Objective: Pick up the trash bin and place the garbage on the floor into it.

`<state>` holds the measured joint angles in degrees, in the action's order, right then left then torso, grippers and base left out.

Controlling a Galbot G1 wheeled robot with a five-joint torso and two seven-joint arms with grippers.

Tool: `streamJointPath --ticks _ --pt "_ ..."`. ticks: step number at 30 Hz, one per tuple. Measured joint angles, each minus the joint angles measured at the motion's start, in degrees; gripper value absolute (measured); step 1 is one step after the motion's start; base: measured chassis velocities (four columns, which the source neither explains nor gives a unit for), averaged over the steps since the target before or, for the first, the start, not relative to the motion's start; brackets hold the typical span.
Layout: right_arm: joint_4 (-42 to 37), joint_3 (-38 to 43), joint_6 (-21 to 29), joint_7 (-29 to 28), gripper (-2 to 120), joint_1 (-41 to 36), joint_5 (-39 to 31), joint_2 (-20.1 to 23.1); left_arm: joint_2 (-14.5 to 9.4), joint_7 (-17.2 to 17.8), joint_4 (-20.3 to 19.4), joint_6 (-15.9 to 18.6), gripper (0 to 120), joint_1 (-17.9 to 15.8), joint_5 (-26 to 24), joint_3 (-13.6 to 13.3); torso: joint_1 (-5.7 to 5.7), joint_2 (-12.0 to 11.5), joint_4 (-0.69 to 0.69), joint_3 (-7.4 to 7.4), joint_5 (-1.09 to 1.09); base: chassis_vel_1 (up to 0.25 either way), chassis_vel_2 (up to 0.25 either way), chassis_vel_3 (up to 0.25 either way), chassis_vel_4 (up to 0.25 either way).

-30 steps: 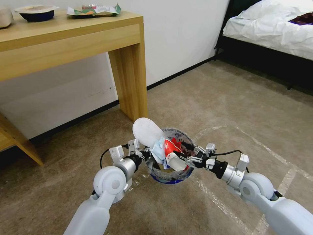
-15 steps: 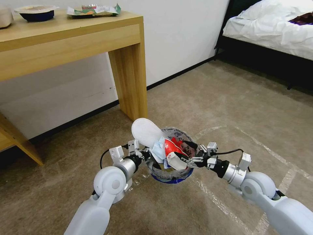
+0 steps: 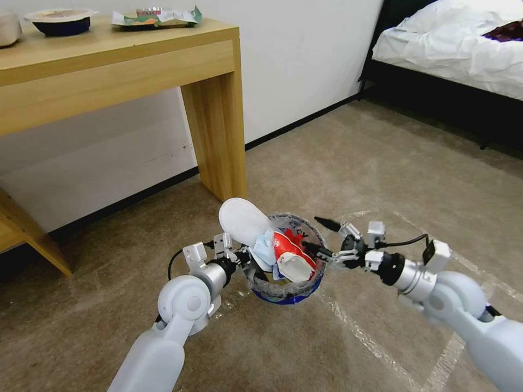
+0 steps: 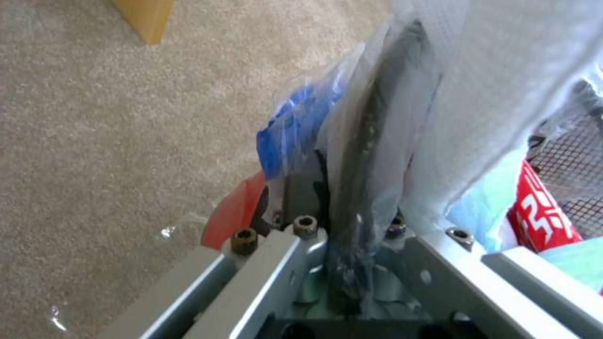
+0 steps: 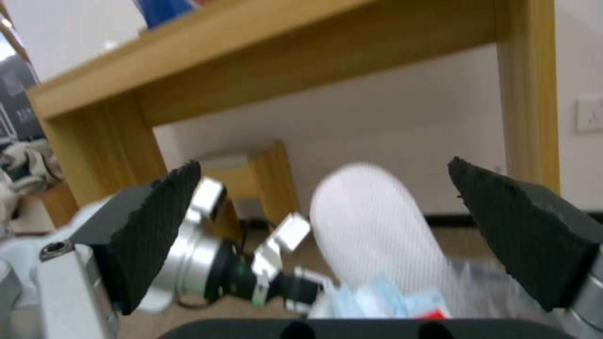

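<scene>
Trash bin point(image 3: 284, 272) sits on the carpet, rim pinched by the left gripper point(image 3: 239, 260) fingers; right gripper point(image 3: 322, 237) hovers beside it, fingers spread, empty; slipper point(image 3: 243, 221) protrudes; next likely seeking remaining garbage.

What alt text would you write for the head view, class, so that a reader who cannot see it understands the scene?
The left gripper clamps the rim of the trash bin, which is stuffed with a white slipper and a red wrapper. The right gripper hangs open beside the bin's other side, empty. A wooden table stands behind on the carpet.
</scene>
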<state>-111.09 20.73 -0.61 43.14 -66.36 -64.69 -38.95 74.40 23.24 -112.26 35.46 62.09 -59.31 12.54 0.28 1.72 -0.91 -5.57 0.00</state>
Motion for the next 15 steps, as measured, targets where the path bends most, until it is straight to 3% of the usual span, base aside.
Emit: streamJointPath --ticks 8,15 --pt "-0.1 2.3 -1.1 -1.0 100 0.7 -1.2 -1.0 -0.5 0.0 0.8 0.2 1 0.1 -0.2 0.2 0.0 0.0 0.0 0.0 0.0 0.0 0.0 0.0 0.0" --pt "2.6 5.2 -1.9 -2.2 100 0.5 0.2 -4.4 -2.0 1.3 0.9 1.9 1 0.6 -0.2 0.9 0.0 0.0 -0.01 0.0 -0.01 0.0 0.0 0.0 0.0"
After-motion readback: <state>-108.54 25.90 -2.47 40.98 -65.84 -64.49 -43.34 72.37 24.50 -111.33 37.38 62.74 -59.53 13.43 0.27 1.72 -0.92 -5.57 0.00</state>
